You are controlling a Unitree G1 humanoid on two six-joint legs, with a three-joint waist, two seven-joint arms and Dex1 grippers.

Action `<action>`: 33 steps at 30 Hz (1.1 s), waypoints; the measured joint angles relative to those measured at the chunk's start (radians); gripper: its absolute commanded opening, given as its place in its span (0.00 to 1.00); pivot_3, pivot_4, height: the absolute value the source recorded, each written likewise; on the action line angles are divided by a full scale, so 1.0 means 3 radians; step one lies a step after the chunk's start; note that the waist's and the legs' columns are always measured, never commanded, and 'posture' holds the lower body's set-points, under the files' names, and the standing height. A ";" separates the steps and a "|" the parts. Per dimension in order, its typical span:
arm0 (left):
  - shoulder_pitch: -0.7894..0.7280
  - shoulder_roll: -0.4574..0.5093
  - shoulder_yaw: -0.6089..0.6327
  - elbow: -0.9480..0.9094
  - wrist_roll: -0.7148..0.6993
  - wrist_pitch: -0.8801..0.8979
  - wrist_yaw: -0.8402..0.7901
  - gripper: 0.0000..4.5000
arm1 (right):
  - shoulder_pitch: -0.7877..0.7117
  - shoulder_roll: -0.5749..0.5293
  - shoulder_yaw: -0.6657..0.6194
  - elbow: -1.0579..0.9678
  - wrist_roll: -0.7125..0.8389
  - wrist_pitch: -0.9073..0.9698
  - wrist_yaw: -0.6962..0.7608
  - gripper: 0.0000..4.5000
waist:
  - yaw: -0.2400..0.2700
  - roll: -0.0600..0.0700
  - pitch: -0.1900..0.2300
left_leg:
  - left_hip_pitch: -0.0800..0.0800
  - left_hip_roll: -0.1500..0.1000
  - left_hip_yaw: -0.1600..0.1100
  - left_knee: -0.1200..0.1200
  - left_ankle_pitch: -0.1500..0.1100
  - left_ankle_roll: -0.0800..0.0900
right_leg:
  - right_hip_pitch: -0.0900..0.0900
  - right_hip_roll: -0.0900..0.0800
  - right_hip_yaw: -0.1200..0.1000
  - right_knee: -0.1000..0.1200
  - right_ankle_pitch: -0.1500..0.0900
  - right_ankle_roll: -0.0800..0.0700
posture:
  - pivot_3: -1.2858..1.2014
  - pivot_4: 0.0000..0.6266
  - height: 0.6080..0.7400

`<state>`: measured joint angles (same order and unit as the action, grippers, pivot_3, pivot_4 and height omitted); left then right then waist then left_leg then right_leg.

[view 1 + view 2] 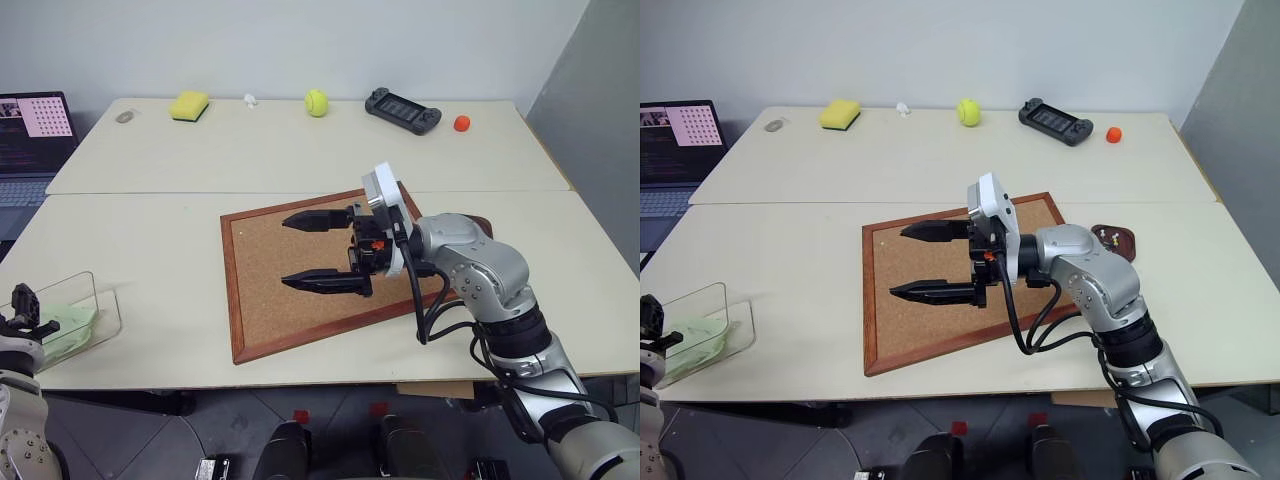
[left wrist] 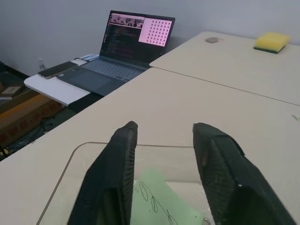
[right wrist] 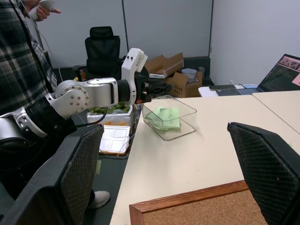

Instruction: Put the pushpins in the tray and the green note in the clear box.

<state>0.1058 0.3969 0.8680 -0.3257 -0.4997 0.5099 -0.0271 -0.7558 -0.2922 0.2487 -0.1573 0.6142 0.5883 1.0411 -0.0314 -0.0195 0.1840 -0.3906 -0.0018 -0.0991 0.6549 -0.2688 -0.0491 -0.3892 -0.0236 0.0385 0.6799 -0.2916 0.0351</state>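
Note:
The clear box (image 1: 95,300) stands at the table's near left corner, and the green note (image 1: 62,324) lies inside it. My left gripper (image 2: 164,129) hovers at the box's outer end with its fingers (image 2: 115,178) apart and nothing between them; the note (image 2: 159,199) shows below the gap. My right gripper (image 1: 290,252) hangs open over the corkboard, pointing left, holding nothing. The dark tray (image 1: 1128,252) sits just right of the board behind my right forearm, with small pushpins (image 1: 1110,238) in it.
A wood-framed corkboard (image 1: 270,300) lies mid-table. Along the far edge sit a yellow sponge (image 1: 189,105), a tennis ball (image 1: 316,102), a game controller (image 1: 402,109) and an orange ball (image 1: 461,123). A laptop (image 1: 32,135) stands far left. A person in plaid (image 3: 21,51) stands off the table's near side, behind my left arm.

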 measured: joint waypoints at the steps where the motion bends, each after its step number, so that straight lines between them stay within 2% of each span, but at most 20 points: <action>1: 0.0003 -0.0004 0.0000 0.0000 -0.0002 0.0004 0.0007 0.70 | 0.0002 -0.0001 -0.0001 -0.0004 0.0000 0.0008 -0.0001 1.00 | 0.0000 0.0000 0.0000 | 0.0000 0.0000 -0.0001 0.0000 0.0000 0.0000 | 0.0000 0.0000 0.0000 0.0000 0.0000 0.0000 | 0.52 0.24 1.00; 6: 0.0007 -0.0005 -0.0003 -0.0007 -0.0013 0.0015 0.0050 0.93 | 0.0011 -0.0002 -0.0003 -0.0042 0.0001 0.0031 -0.0010 1.00 | 0.0000 0.0000 0.0000 | 0.0000 0.0000 -0.0001 0.0000 0.0000 0.0000 | 0.0000 0.0000 0.0000 0.0000 0.0000 0.0000 | 0.52 0.24 1.00; 8: 0.0015 -0.0005 -0.0004 -0.0017 -0.0016 0.0022 0.0052 0.99 | 0.0011 -0.0005 -0.0003 -0.0052 -0.0003 0.0028 -0.0008 1.00 | 0.0000 0.0000 0.0000 | 0.0000 0.0000 -0.0001 0.0000 0.0000 0.0000 | 0.0000 0.0000 -0.0001 0.0000 0.0000 0.0000 | 0.52 0.24 1.00; 14: 0.0071 0.0042 -0.0057 -0.0216 -0.0056 0.0110 0.0004 0.99 | 0.0046 -0.0025 -0.0003 -0.0055 -0.0017 0.0019 -0.0007 1.00 | 0.0000 0.0000 0.0000 | 0.0000 0.0000 -0.0001 0.0000 0.0000 0.0000 | 0.0000 0.0000 0.0000 0.0000 0.0000 0.0000 | 0.52 0.24 1.00; 17: 0.0131 0.0245 -0.0203 -0.0630 -0.0335 0.0332 -0.0222 0.99 | 0.0137 -0.0109 -0.0009 -0.0116 -0.0151 -0.0055 -0.0098 1.00 | 0.0009 -0.0005 0.0000 | -0.0004 -0.0003 -0.0006 -0.0001 0.0000 -0.0001 | 0.0000 -0.0002 0.0001 -0.0002 0.0000 0.0000 | 0.52 0.24 1.00; 21: 0.0063 0.0538 -0.0579 -0.1053 -0.0498 0.0534 -0.0397 0.99 | 0.0358 -0.0112 -0.0176 -0.0203 -0.0313 -0.0065 -0.0527 1.00 | 0.0014 -0.0001 0.0002 | -0.0003 -0.0006 -0.0004 -0.0002 0.0001 -0.0001 | 0.0001 -0.0002 0.0004 0.0000 0.0000 0.0000 | 0.52 0.24 1.00; 23: -0.0025 0.0562 -0.0824 -0.1176 -0.0529 0.0603 -0.0416 0.99 | 0.0443 -0.0079 -0.0245 -0.0216 -0.0424 -0.0066 -0.0799 1.00 | 0.0007 0.0000 0.0002 | -0.0004 -0.0006 0.0000 -0.0003 0.0001 -0.0002 | 0.0000 0.0002 0.0004 0.0000 0.0000 0.0000 | 0.52 0.24 1.00; 27: -0.0407 0.0261 -0.1442 -0.1128 -0.0308 0.0521 -0.0232 0.99 | 0.0695 -0.0006 -0.0415 -0.0239 -0.0823 -0.0182 -0.1482 1.00 | 0.0006 -0.0001 0.0002 | 0.0002 -0.0011 0.0004 -0.0012 0.0004 -0.0007 | -0.0001 0.0005 0.0004 0.0001 0.0000 0.0000 | 0.52 0.24 1.00; 33: -0.0600 -0.0149 -0.2015 -0.0730 0.0200 0.0191 -0.0035 0.99 | 0.1118 0.0035 -0.0602 -0.0238 -0.1339 -0.0461 -0.2183 1.00 | 0.0007 -0.0001 0.0002 | 0.0003 -0.0012 0.0008 -0.0025 0.0006 -0.0009 | -0.0004 0.0005 0.0006 -0.0001 0.0000 0.0000 | 0.52 0.24 1.00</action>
<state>-0.0742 0.3523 0.2636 -0.5447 -0.4396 0.5671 -0.0378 -0.4203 -0.2817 0.0680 -0.2288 0.2126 0.4499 0.3861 -0.0294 -0.0198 0.1845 -0.3896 -0.0054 -0.0967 0.6475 -0.2671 -0.0519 -0.3904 -0.0220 0.0402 0.6795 -0.2917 0.0351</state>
